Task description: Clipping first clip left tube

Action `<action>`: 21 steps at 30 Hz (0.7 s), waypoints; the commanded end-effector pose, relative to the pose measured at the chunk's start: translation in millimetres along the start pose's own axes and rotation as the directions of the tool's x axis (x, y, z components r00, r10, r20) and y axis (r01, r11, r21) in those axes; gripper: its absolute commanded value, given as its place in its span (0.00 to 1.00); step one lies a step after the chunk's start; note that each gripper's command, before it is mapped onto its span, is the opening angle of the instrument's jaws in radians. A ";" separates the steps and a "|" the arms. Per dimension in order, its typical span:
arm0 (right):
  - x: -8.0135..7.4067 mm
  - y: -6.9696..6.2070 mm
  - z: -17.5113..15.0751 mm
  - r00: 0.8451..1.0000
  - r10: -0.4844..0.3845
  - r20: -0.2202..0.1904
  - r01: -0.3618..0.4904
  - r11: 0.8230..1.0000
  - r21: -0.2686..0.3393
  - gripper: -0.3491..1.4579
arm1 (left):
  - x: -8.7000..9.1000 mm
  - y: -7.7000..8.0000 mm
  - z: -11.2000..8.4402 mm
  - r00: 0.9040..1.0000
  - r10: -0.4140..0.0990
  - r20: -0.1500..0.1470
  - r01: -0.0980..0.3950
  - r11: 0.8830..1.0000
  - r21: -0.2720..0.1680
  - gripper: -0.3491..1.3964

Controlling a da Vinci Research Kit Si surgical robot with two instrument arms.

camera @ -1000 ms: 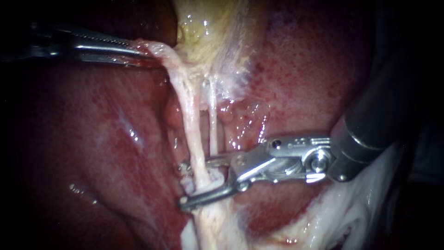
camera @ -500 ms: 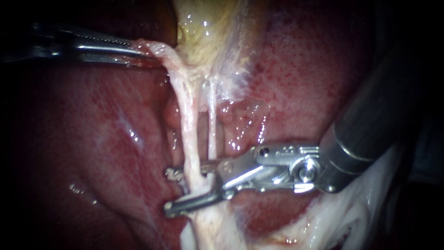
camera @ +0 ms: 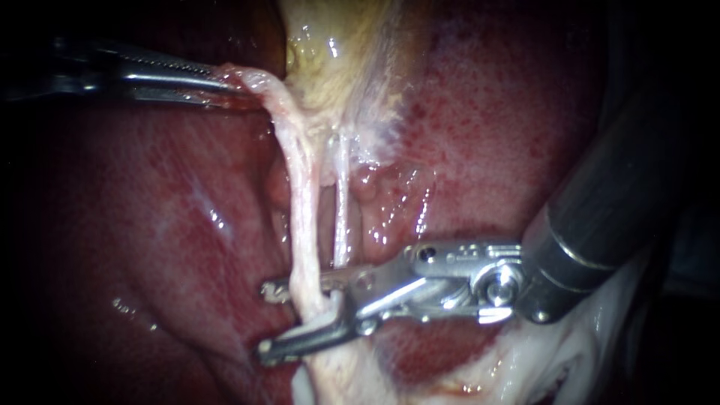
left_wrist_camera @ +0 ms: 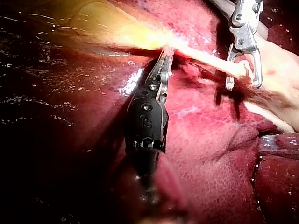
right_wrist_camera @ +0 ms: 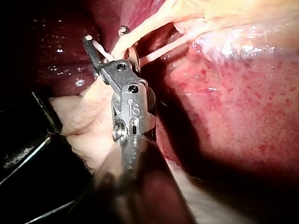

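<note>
The left instrument (camera: 225,82) comes in over the liver (camera: 150,225), its jaws clamped on pale tissue (camera: 251,79) where the left tube (camera: 304,210) meets the gallbladder (camera: 337,60). The left tube runs taut down from there, with the thinner right tube (camera: 341,217) just beside it. Low on the left tube, the right instrument (camera: 264,319) has its jaws apart, one on each side of the tube, a gap showing between them.

left tube (camera: 300,217) left of right tube (camera: 341,217) | right instrument (camera: 267,320) straddles left tube | liver (camera: 150,225) behind
</note>
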 end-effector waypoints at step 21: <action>-0.7 -0.5 -1.4 0.991 0.134 0.012 -0.135 0.991 0.028 0.00 | 0.0 0.0 0.0 1.000 0.000 0.000 0.000 1.000 0.000 0.00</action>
